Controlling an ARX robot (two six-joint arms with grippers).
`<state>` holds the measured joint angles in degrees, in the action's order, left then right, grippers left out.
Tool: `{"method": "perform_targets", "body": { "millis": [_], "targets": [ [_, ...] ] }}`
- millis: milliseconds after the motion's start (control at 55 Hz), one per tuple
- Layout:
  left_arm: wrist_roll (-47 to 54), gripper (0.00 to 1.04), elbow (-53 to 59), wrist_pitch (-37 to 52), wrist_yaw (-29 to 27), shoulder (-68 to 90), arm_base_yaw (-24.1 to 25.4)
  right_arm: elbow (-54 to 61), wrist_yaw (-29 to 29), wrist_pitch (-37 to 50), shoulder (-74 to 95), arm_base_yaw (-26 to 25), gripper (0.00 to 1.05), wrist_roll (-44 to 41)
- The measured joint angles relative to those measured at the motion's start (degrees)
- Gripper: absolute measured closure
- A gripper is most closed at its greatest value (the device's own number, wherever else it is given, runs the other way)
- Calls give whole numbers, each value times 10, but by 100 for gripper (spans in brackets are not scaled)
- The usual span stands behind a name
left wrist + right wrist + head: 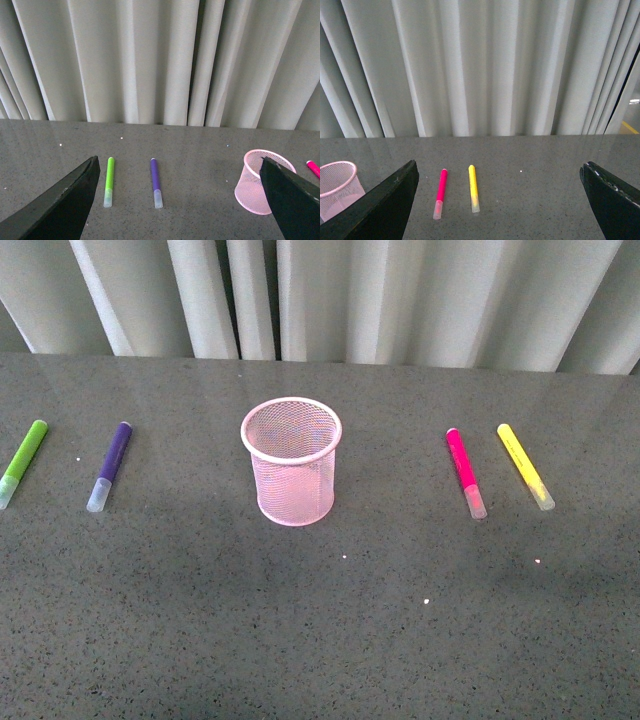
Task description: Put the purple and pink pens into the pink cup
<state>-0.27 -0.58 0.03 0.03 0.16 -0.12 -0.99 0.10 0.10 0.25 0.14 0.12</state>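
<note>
Our left gripper (178,160) and right gripper (499,164) hang wide open, empty, each facing its own target: purple pen (110,466) toward the desk's (320,640) left edge, pink pen (465,473) toward the right, pink cup (291,480) upright between.

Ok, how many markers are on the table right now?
4. A green marker far left, purple marker next to it, both left of the cup; pink marker then yellow marker right of the cup. Cup looks empty, so none seem hidden.
</note>
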Motion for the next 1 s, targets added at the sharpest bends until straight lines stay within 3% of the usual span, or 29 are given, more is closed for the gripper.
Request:
{"method": "perform_targets", "body": {
  "millis": [854,908,945,999],
  "targets": [
    [0,7,0,0,0,0,0,0,0,0,0,0,7,0],
    [-46,7,-15,-44,56,20,21,0,0,0,0,0,7,0],
    [-110,7,-37,-95,136,55,41,0,0,0,0,0,7,0],
    [-201,7,-51,-112,162,104,50,0,-2,0,0,0,7,0]
  ]
}}
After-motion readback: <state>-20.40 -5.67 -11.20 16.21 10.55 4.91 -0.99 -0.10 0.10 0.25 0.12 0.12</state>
